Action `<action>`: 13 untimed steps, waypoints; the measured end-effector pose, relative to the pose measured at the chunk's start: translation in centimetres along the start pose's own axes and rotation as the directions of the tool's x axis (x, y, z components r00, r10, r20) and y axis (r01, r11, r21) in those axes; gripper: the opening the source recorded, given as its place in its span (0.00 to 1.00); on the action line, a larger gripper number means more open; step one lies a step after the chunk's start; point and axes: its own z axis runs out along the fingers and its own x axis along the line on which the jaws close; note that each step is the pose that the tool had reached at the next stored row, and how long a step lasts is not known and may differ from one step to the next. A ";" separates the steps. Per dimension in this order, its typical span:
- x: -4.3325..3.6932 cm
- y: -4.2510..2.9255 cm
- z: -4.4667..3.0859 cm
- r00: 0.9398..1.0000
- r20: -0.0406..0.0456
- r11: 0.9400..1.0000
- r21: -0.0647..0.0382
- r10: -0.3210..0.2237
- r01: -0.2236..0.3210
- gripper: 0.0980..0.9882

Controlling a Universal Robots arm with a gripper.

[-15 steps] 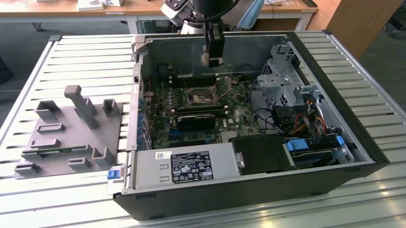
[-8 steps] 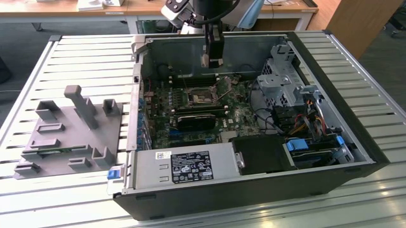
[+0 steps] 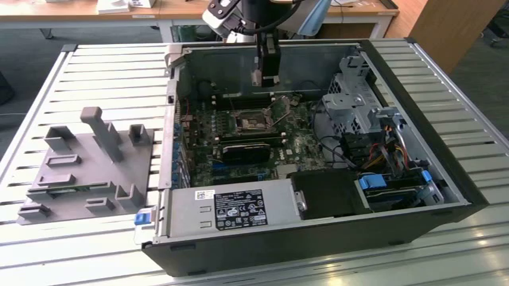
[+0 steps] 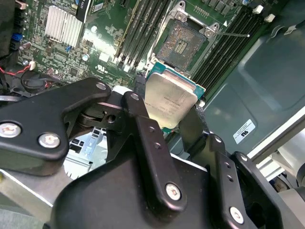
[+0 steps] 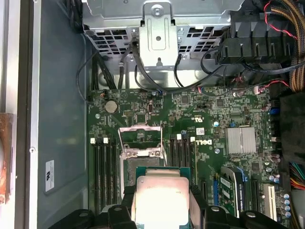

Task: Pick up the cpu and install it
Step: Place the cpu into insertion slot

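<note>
Pincer (image 4: pixel 167 114), clenched on the small flat square silver-grey metal-topped cpu (image 4: pixel 172 95), holds it above the green motherboard (image 5: pixel 190 109) inside the open black computer case (image 3: pixel 318 250). I judge pickup done; seating in the bare square socket (image 4: pixel 183 44) is outstanding.

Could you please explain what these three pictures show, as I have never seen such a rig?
One robot arm's gripper reaches into an open computer case lying on a slatted table. The exterior view comes from a camera off the arm; both wrist views come from cameras riding on it. The gripper is shut on the cpu, a flat silver chip, held above the motherboard near its open, empty socket. A grey fixture tray sits on the table at the exterior view's left.
</note>
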 end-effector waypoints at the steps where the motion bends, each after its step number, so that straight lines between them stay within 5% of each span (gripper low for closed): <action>1: 0.00 0.00 0.04 1.000 0.000 1.000 0.000 0.000 0.000 0.49; 13: -0.01 -0.05 0.62 1.000 0.000 1.000 0.000 0.000 0.000 0.49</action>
